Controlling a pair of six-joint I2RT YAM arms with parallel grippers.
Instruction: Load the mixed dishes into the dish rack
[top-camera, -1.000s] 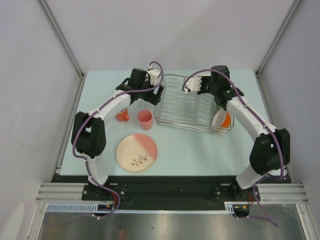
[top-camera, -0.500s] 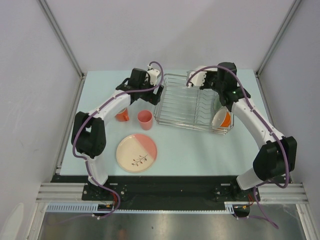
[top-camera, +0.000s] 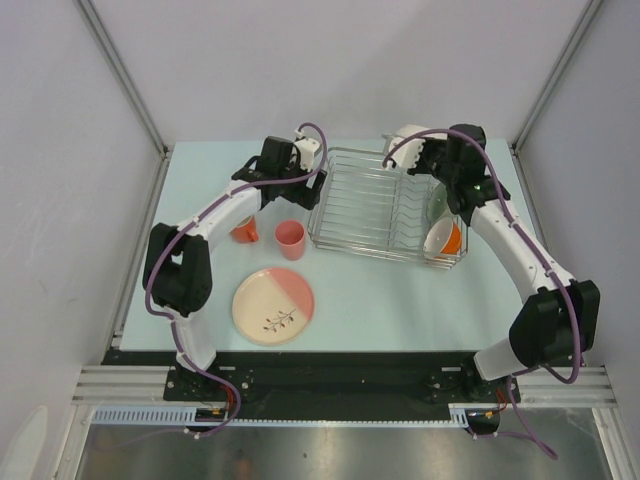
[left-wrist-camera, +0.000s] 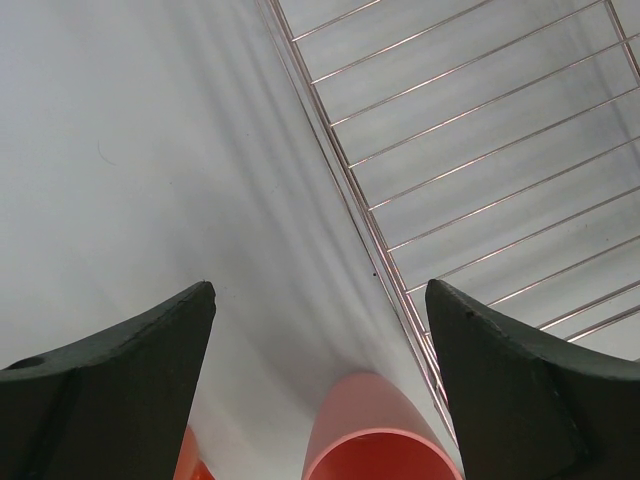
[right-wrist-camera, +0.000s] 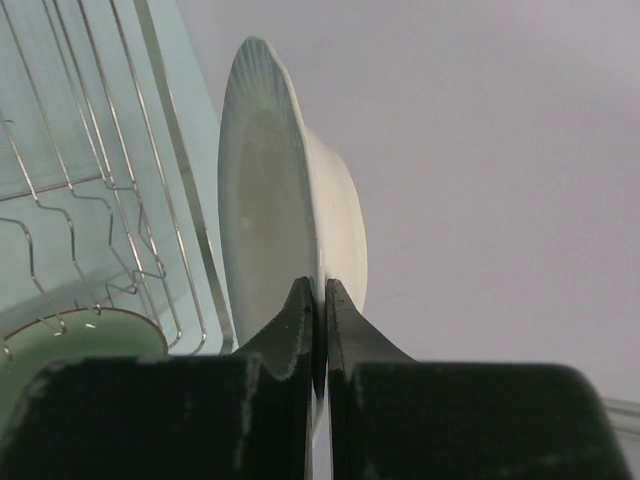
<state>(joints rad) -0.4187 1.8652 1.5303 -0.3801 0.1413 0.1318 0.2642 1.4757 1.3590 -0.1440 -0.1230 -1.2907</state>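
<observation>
Overhead and wrist views of two arms working around a rectangular silver wire dish rack (top-camera: 360, 205), which stands on the far half of a pale blue tabletop (top-camera: 400, 290).

Right hand (right-wrist-camera: 318, 290): the fingers are pressed together on the rim of a deep, glossy white plate (right-wrist-camera: 280, 200). The white plate is held on edge, clear of the tabletop, at the far right end of the dish rack. In the wrist view the rack's rim wire runs just to its left; whether plate and wire touch cannot be told.

Left hand (left-wrist-camera: 320, 290): the fingers stand wide apart with nothing between them, over the tabletop just outside the rack's left side.

Inside the rack, at its right end, sit a pale green bowl (right-wrist-camera: 80, 335) and, nearer the arm bases, an orange bowl with a pale inside (top-camera: 445, 238), tilted up on edge against the wires.

On the tabletop left of the rack, a small pink cup (top-camera: 290, 240) stands upright near the rack's near left corner. An orange mug (top-camera: 245, 232) stands to the left of the cup, partly covered by the left arm. A round cream-and-pink plate with a dark leaf sprig (top-camera: 273, 305) lies flat nearer the arm bases, apart from both.
</observation>
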